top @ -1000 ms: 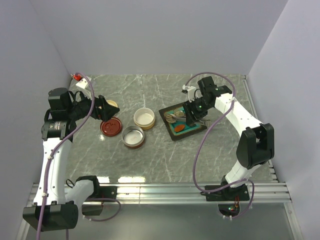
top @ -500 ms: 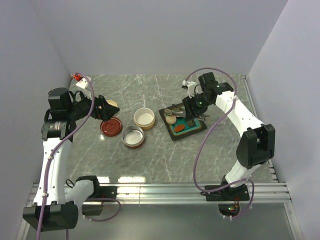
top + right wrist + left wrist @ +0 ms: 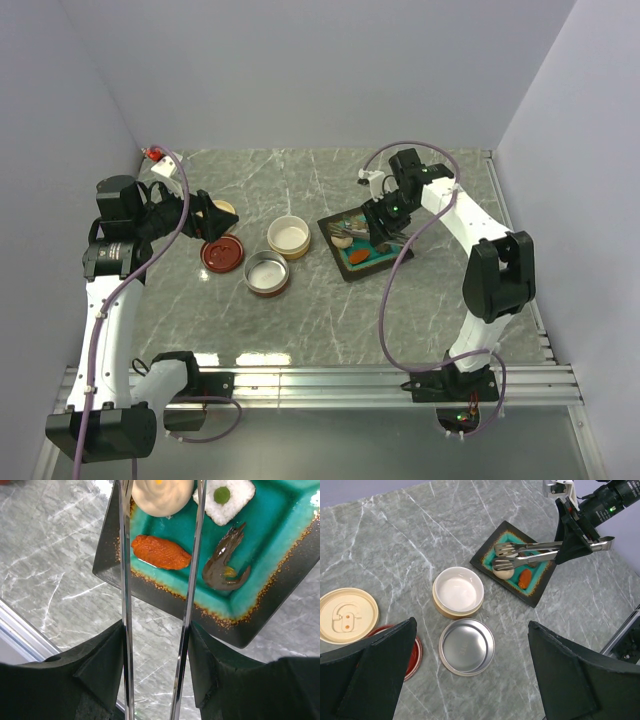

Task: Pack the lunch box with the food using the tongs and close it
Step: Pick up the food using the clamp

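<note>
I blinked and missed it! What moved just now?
The right end effector, gripping the tongs, shifted slightly back and left, its elbow swinging left. The tongs' tips now hang by the pale round piece over the tray. Nothing was let go. The left end effector, bowls, lids and tray stayed put.

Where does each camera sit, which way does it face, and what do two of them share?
Top external: high behind the bases, looking down at the table; the left arm and right arm show.
Left wrist: raised over the left side, looking across at the tray; the open left gripper frames the bottom.
Right wrist: close above the tray, looking down along the tongs that the right gripper holds.
Shared: both wrist views show tray and tongs.
</note>
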Robot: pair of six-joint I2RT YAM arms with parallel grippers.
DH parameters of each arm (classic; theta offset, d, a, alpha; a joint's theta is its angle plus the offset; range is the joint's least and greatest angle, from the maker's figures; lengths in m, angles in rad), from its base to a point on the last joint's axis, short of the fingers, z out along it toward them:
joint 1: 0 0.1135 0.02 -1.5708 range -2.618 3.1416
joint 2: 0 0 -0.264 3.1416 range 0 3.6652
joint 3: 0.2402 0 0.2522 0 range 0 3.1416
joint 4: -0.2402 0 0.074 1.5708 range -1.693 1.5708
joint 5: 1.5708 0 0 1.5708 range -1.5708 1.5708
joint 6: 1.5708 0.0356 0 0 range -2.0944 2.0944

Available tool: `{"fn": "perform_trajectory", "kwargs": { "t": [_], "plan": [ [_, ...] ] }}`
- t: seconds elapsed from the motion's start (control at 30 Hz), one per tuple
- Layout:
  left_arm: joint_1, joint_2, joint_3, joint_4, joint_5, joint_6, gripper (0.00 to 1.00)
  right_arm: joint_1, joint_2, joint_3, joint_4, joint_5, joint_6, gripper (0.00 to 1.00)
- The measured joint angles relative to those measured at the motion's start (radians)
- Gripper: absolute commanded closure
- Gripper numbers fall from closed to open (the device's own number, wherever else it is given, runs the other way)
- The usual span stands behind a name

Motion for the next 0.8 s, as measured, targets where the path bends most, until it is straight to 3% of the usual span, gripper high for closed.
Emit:
{"fn": "perform_trajectory", "kwargs": {
  "t": [0.33,0.8],
  "plan": [
    [0.000,0.002,0.000,0.008,-0.003,-0.001,0.00,0.001,-0.001,-0.004,0.003,0.011,-0.011,0.37],
    [0.000,0.011,0.000,0.008,-0.003,-0.001,0.01,0.001,-0.003,-0.004,-0.011,0.015,-0.025,0.37]
  ]
}}
